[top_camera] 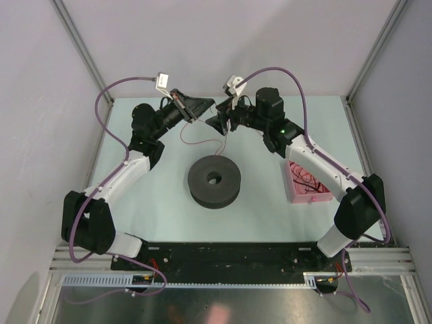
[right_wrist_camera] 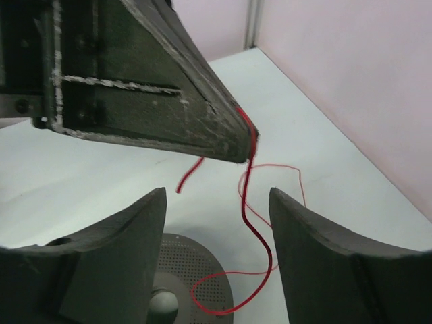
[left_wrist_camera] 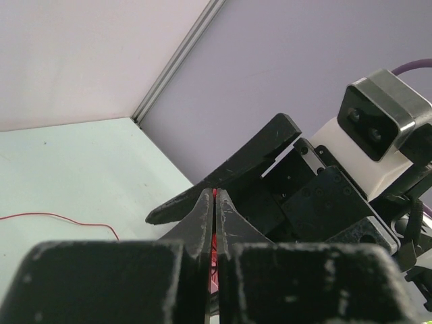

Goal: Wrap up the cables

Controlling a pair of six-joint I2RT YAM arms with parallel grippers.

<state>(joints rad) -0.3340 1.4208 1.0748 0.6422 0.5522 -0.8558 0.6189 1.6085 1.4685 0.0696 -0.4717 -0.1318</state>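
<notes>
Left gripper [left_wrist_camera: 214,202] pinches the red cable [right_wrist_camera: 246,177] at its tips. The slack hangs below, between the spread jaws of the right gripper [right_wrist_camera: 217,202], curling over the spool [top_camera: 214,181]. Light, limp and springy, it probably slips easily; grip just under the left tips

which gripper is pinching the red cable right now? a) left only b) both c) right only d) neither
a: the left gripper is shut with the red cable clamped at its fingertips, while the right gripper stands open, its fingers wide apart.
</notes>
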